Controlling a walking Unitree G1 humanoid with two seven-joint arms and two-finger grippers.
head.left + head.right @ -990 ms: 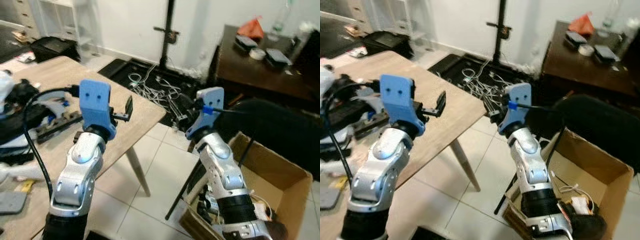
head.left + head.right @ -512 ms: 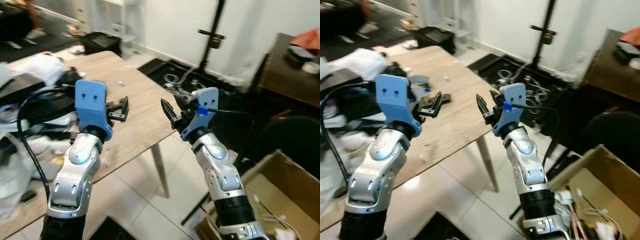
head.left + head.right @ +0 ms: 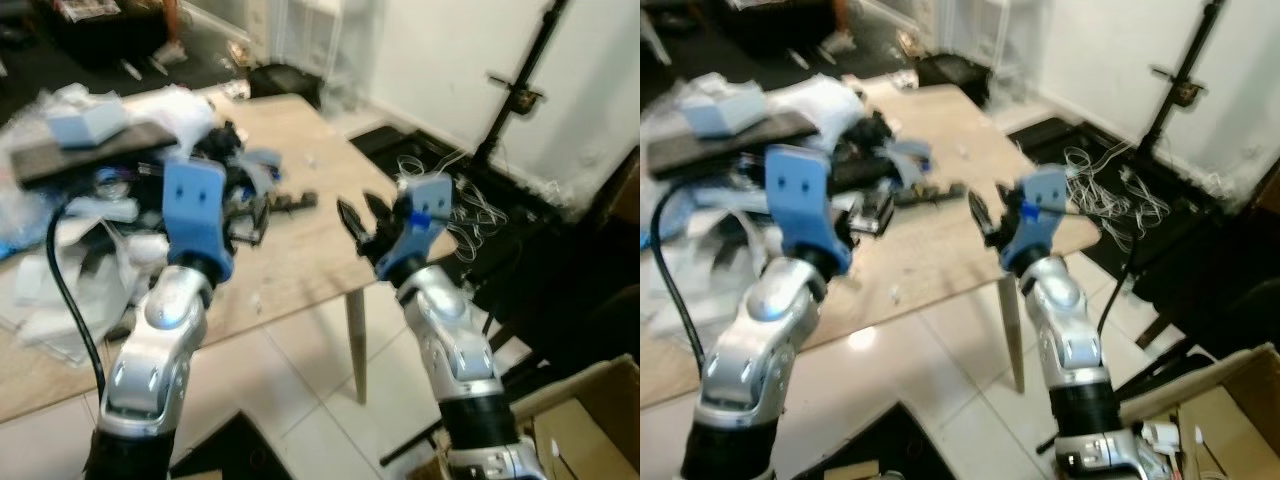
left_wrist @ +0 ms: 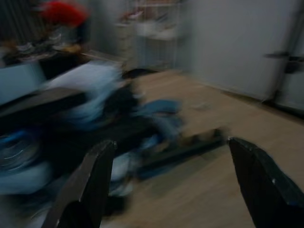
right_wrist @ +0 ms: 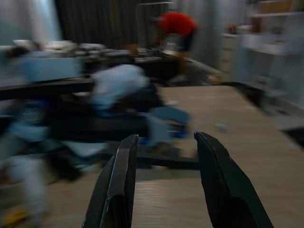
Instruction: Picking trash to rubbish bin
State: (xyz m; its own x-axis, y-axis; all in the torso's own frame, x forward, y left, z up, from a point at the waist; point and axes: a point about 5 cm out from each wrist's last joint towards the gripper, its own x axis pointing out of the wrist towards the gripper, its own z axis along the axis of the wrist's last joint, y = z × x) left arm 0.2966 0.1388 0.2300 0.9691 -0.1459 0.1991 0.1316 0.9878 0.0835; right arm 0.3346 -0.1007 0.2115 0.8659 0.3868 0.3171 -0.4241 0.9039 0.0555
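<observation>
Cardboard box (image 3: 600, 410) sits nearest, on the tiled floor (image 3: 300, 390) at the robot's right, open-topped, with scraps inside; both arms are raised ahead of it over the wooden table (image 3: 300, 250); the left gripper (image 4: 175, 185) has its fingers spread wide and holds nothing; the right gripper (image 5: 164, 185) is parted more narrowly, also empty, near the table's corner; beyond them the trash (image 3: 110, 190), a blurred heap of white plastic, dark flat items and blue scraps, covers the table's left part; farther off, cables (image 3: 470, 200) lie beside a black stand (image 3: 510, 100).
</observation>
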